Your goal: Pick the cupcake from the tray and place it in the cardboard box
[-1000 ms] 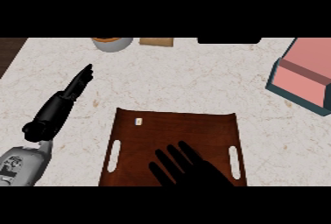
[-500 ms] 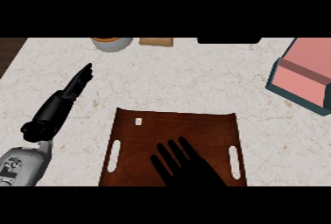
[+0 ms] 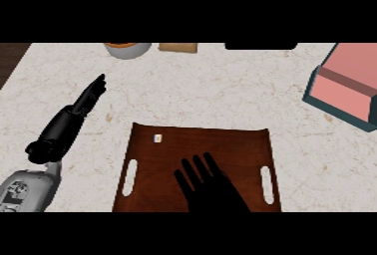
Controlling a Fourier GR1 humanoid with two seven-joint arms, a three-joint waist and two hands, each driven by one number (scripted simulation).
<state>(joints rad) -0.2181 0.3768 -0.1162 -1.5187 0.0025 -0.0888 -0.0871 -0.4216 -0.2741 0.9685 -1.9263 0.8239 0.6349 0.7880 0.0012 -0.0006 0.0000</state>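
**Right hand flat over tray, cupcake not visible**

Your right hand (image 3: 210,187) comes in from the bottom edge and sits over the middle of the brown tray (image 3: 243,144). Fingers straight and spread, pointing up the frame, nothing pinched or curled round. The palm hides the lower middle of the tray.

You can't see the cupcake anywhere in the head view. Can't tell if it's under the hand. The only small thing on the tray is a pale tag (image 3: 157,138) near the upper left corner, well clear of the fingers.

The tray has two white slot handles, one on each side edge, and lies on the marble counter (image 3: 213,84).

The box (image 3: 352,82) is at the right edge, pink inside with a teal outer wall, well apart from the tray and the hand.

Your left hand (image 3: 90,95) lies on the counter left of the tray, fingers straight and held together, pointing up and right, holding nothing.

Along the top edge: a grey bowl (image 3: 126,49) and a tan block (image 3: 178,47) just beside it.
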